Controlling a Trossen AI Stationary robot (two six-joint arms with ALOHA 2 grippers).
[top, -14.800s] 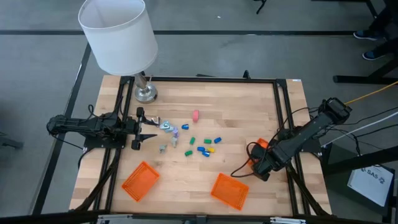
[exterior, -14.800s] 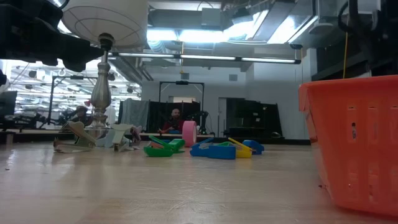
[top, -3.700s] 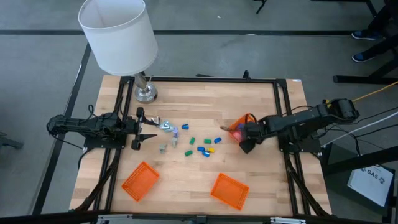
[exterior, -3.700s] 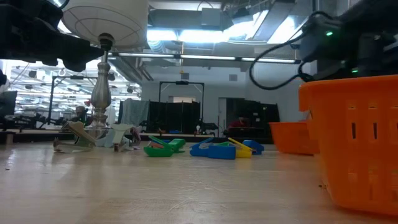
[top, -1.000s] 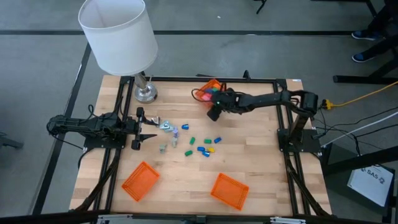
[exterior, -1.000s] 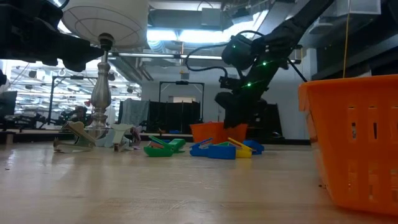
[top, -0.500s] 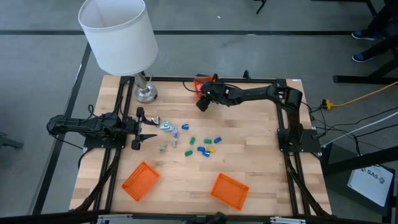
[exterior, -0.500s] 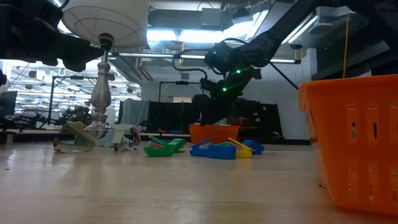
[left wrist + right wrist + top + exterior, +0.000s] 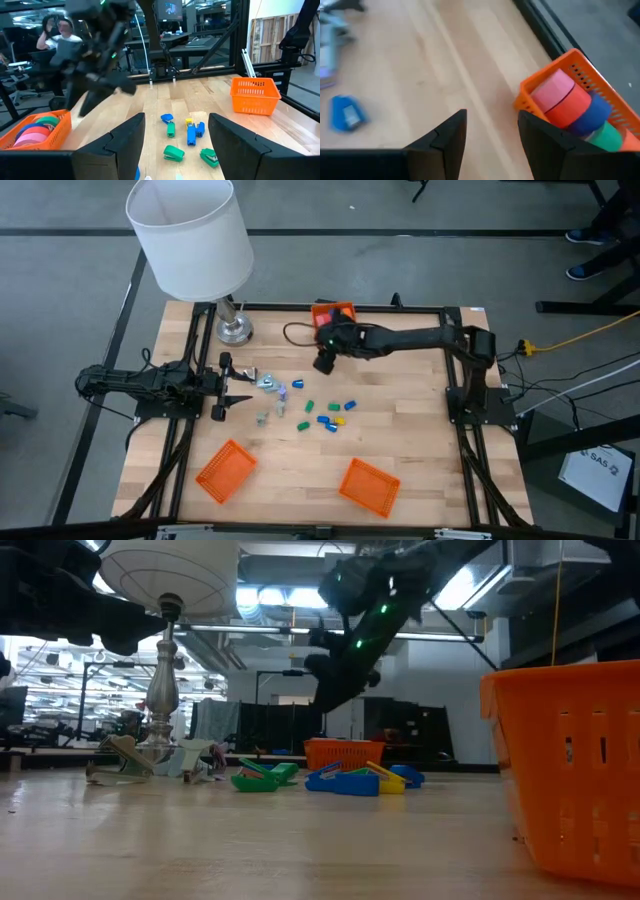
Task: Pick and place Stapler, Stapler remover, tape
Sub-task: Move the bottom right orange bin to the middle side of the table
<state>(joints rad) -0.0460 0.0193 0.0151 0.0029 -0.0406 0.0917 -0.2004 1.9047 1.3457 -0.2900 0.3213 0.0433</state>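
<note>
An orange basket (image 9: 333, 311) with pink, red, blue and green tape rolls (image 9: 570, 106) stands on its base at the table's far edge. My right gripper (image 9: 323, 363) hangs open above the table just near of it, with nothing between its fingers (image 9: 451, 131). Small blue, green and yellow staplers (image 9: 326, 415) lie mid-table. Pale stapler removers (image 9: 270, 385) lie to their left, in front of my left gripper (image 9: 238, 385). That gripper waits open and level at the left edge.
A lamp (image 9: 190, 235) with a white shade stands at the far left corner, its metal foot (image 9: 235, 330) on the table. Two more orange baskets (image 9: 225, 470) (image 9: 368, 485) sit near the front edge. Bare wood lies between the staplers and the far basket.
My right gripper has come up and away from the tape basket, after carrying it to the table's far edge. The basket now stands on the table at the far edge.
</note>
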